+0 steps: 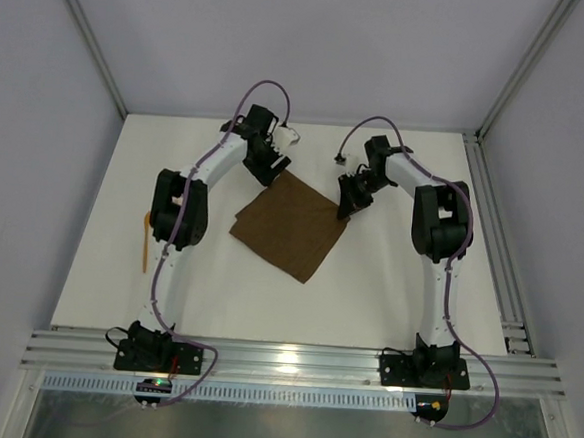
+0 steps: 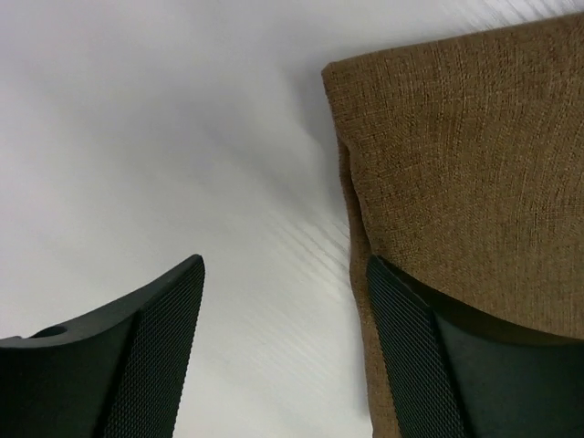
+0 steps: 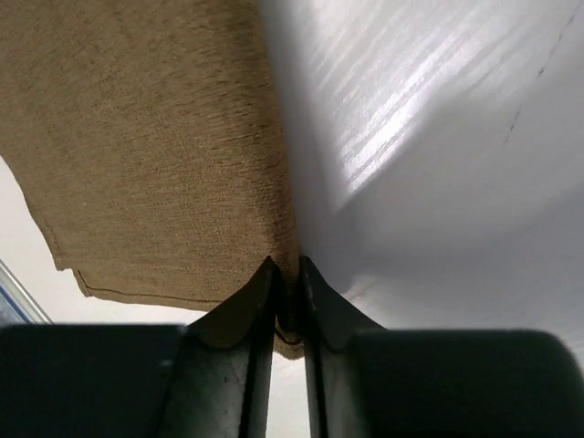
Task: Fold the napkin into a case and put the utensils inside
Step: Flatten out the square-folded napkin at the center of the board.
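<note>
A thin orange utensil (image 1: 146, 241) lies on the white table (image 1: 417, 298), outboard of the left arm's elbow and well apart from both tools; whether it is the fork is too small to tell, and a second piece cannot be made out.

The left gripper (image 2: 283, 351) stands with its jaws wide apart at the far corner of the napkin (image 1: 289, 229). One of its fingers (image 2: 456, 365) rests over the brown cloth's edge, the other over bare table, and nothing is clamped between them.

The napkin spreads flat as a rough diamond between the two tools, nearer the wrists than the arms' bases.

The right gripper (image 3: 287, 269) has its jaws pressed together on the cloth's right-hand corner, a pinch of fabric showing between the tips.

The folding stage looks to be in hand. The cloth reads as a broad square, not yet a narrow case, and the utensil is nowhere near it. The next move probably calls for the right gripper to free its corner as well, or carry it across for a further fold. The left needs a fresh hold on an edge before the cloth can be narrowed.
</note>
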Controlling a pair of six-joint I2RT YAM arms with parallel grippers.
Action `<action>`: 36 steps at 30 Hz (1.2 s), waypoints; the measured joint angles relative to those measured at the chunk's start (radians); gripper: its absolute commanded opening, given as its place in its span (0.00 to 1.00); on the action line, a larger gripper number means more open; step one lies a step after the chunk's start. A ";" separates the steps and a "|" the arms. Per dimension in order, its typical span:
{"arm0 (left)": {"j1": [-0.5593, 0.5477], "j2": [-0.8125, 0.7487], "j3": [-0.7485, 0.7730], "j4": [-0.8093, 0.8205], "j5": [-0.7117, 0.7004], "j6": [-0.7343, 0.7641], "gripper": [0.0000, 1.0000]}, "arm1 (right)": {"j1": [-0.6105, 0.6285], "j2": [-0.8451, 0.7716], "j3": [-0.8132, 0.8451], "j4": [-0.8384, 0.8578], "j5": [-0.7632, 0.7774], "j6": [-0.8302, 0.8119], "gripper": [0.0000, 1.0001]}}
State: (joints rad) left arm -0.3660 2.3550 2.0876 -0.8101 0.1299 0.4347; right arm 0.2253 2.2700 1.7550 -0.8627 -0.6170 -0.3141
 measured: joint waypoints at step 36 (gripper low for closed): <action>0.115 -0.298 -0.591 0.105 0.212 -0.230 0.28 | 0.285 0.084 0.280 0.406 0.338 0.566 0.56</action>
State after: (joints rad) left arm -0.2512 2.0571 1.4967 -0.7048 0.3416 0.2043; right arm 0.5106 2.3539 2.0354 -0.4564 -0.2790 0.2523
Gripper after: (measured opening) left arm 0.323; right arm 0.581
